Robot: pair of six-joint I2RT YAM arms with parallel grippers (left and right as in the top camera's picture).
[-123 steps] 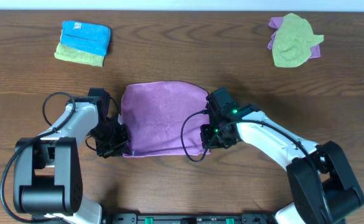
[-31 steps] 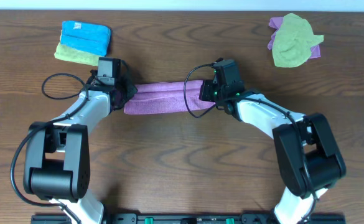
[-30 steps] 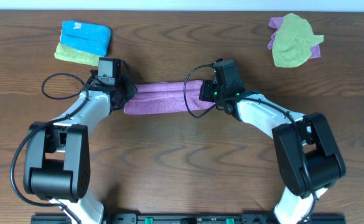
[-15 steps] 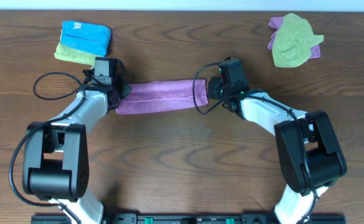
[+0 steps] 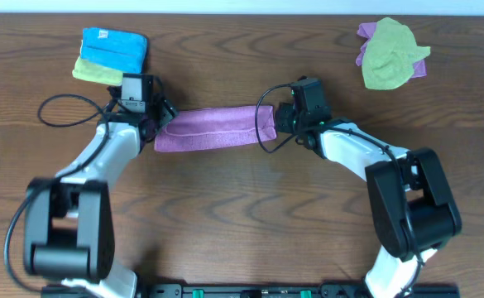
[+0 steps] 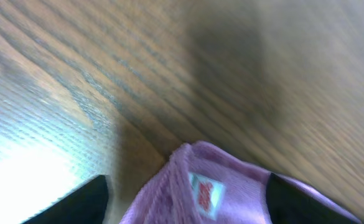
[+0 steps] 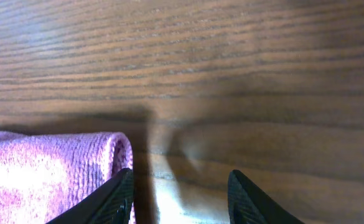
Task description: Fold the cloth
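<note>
The purple cloth [image 5: 213, 128] lies on the wooden table as a long narrow folded strip. At its left end my left gripper [image 5: 157, 120] stands open. In the left wrist view the cloth's end [image 6: 200, 186], with a small white tag, lies loose between the two dark fingers [image 6: 82, 200], around my left gripper [image 6: 185, 208]. At the right end my right gripper [image 5: 280, 121] is open too. The right wrist view shows bare wood at my right gripper [image 7: 178, 202] and the cloth's edge [image 7: 51, 168] just outside the left finger [image 7: 110, 199].
A folded blue cloth on a green one [image 5: 112, 56] sits at the back left, close behind the left arm. A crumpled green and purple cloth [image 5: 390, 51] lies at the back right. The table's far edge [image 5: 242, 14] runs along the top.
The cloth, flat four seconds ago, is now a strip. In the last second both grippers opened and let go of its ends, and the left arm drew back to the left.
</note>
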